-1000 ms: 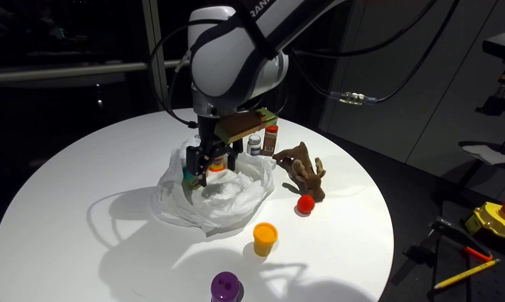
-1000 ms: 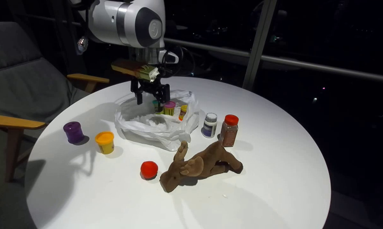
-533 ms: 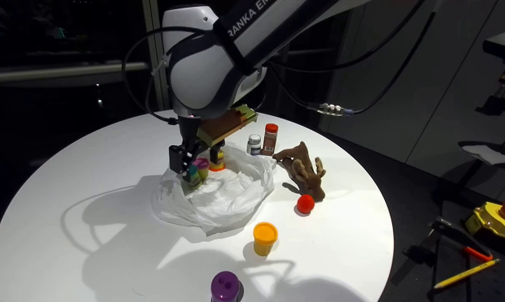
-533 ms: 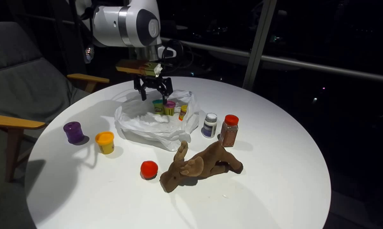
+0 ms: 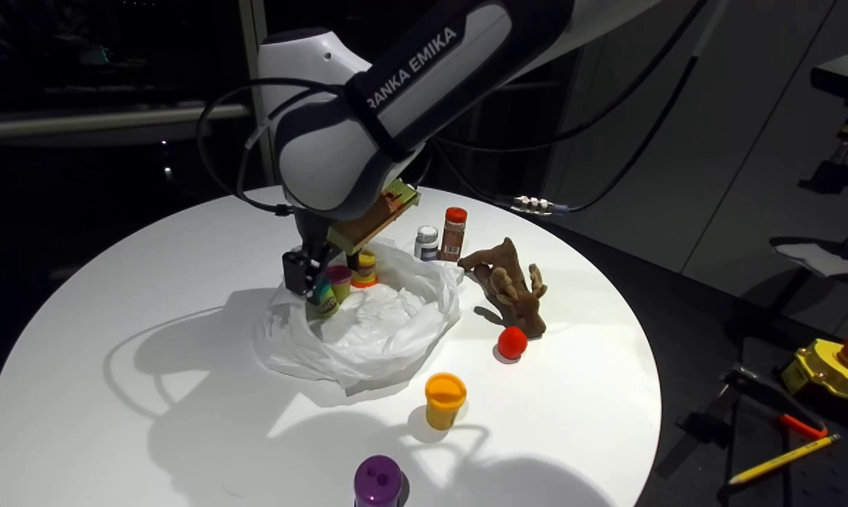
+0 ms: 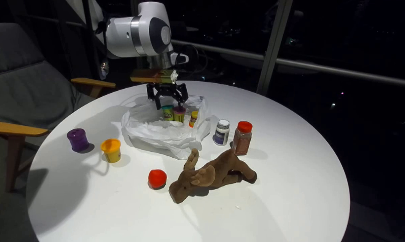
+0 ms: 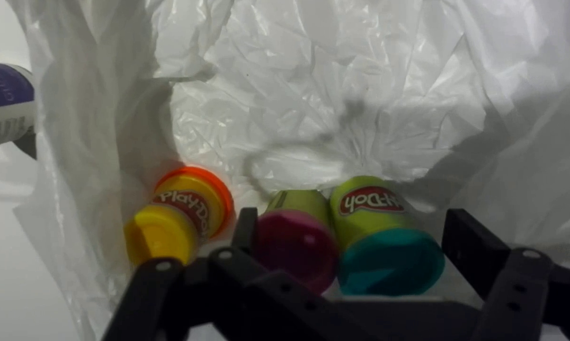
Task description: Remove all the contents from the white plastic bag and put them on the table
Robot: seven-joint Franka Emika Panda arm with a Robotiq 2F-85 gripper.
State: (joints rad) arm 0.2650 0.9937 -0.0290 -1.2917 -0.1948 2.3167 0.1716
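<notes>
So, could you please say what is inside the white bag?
A teal-lidded tub, a pink-lidded tub and a yellow tub; anything under folds of the bag is hidden.

— Round white table (image 6: 296, 183), and that crumpled plastic bag (image 6: 155, 134) sits right on it!
— Purple tub (image 6: 78, 140) and orange tub (image 6: 111, 153) upright, red ball (image 6: 157, 178) near plush moose (image 6: 219, 169), white-capped bottle (image 6: 221, 133) just beside red-capped bottle (image 6: 242, 138)!

The arm (image 5: 410, 98) arches above the white plastic bag (image 5: 382, 341), gripper (image 6: 170, 106) hanging at its mouth, fingers (image 7: 474, 248) spread wide, pointing down!
</notes>
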